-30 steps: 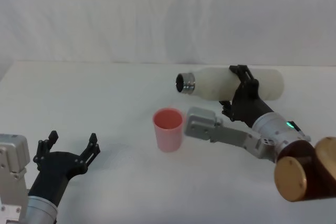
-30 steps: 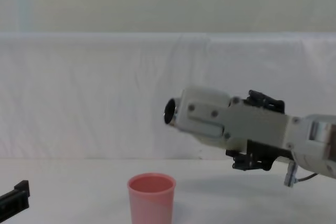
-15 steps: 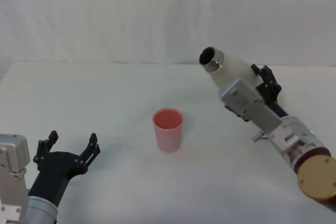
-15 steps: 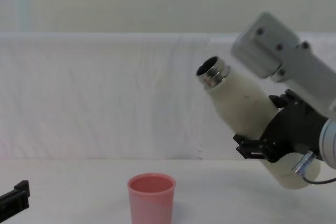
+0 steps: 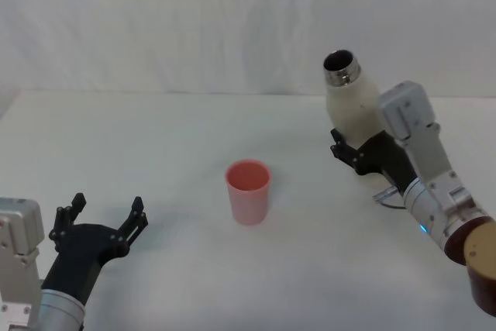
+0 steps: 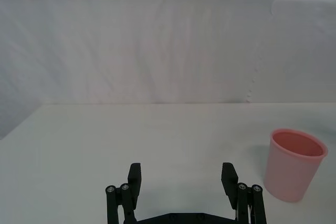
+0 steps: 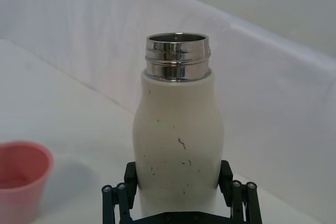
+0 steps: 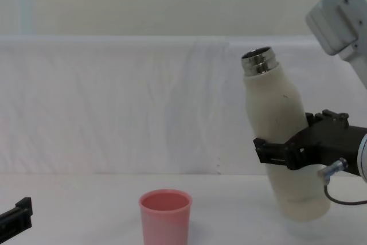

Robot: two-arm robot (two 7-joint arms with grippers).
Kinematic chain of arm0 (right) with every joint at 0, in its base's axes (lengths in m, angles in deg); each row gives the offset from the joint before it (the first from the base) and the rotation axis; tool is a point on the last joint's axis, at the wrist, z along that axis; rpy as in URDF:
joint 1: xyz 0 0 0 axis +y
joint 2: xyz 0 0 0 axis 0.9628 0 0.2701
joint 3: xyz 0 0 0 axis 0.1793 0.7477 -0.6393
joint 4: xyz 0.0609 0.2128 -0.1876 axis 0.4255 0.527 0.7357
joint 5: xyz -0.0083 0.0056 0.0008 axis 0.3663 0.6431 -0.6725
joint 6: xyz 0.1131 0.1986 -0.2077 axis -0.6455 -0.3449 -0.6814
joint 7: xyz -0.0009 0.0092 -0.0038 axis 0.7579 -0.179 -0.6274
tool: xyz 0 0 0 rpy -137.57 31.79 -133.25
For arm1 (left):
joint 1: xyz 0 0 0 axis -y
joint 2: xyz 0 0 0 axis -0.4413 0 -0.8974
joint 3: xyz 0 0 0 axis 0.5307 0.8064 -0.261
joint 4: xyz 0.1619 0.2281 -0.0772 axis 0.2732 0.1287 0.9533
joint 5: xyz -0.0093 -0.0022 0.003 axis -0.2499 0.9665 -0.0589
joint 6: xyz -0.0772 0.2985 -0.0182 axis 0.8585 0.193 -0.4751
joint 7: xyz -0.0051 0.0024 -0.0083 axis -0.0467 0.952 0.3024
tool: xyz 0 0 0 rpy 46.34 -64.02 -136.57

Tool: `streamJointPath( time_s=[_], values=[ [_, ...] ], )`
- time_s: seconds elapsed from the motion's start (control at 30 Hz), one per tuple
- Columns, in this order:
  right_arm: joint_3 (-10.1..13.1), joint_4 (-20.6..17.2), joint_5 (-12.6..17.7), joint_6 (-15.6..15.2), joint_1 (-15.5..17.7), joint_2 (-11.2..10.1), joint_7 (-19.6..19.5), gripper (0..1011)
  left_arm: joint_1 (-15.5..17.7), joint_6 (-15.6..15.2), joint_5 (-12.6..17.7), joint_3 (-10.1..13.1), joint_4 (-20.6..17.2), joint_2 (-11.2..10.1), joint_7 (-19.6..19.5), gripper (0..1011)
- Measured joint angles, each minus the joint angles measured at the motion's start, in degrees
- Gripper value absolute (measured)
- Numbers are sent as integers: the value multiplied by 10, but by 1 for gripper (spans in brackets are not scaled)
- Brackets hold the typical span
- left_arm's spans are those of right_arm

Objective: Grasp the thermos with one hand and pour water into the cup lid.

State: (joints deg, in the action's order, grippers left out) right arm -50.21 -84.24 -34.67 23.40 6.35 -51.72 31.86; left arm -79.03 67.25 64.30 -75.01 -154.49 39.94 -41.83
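The cream-white thermos point(image 5: 350, 106) point(image 8: 278, 124) point(image 7: 178, 129) is almost upright, leaning slightly toward the cup lid, its open steel neck pointing up. My right gripper point(image 5: 363, 153) point(image 8: 289, 148) point(image 7: 178, 203) is shut on the thermos's lower body and holds it above the table, to the right of the cup lid. The pink cup lid point(image 5: 248, 191) point(image 8: 165, 215) point(image 6: 293, 163) point(image 7: 18, 179) stands upright at the table's middle. My left gripper point(image 5: 99, 222) point(image 6: 182, 179) rests open near the front left, well apart from the cup lid.
A white cloth covers the table point(image 5: 155, 153) and hangs as a backdrop behind it. The right arm's grey-white forearm point(image 5: 418, 153) rises to the right of the thermos. Free table surface lies between the cup lid and both grippers.
The thermos swung from lying level with its mouth over the cup lid to nearly upright, and my right gripper carried it to the right, away from the cup lid. The left arm stayed still.
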Motion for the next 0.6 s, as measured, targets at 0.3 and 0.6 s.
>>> streamJointPath(
  time_s=[0.3, 0.6],
  values=[
    [20, 19, 88, 1, -7, 11, 42, 952, 0, 0, 0, 0, 0, 0, 0, 1001],
    [31, 45, 177, 0, -20, 14, 98, 952, 0, 0, 0, 0, 0, 0, 0, 1001]
  ],
)
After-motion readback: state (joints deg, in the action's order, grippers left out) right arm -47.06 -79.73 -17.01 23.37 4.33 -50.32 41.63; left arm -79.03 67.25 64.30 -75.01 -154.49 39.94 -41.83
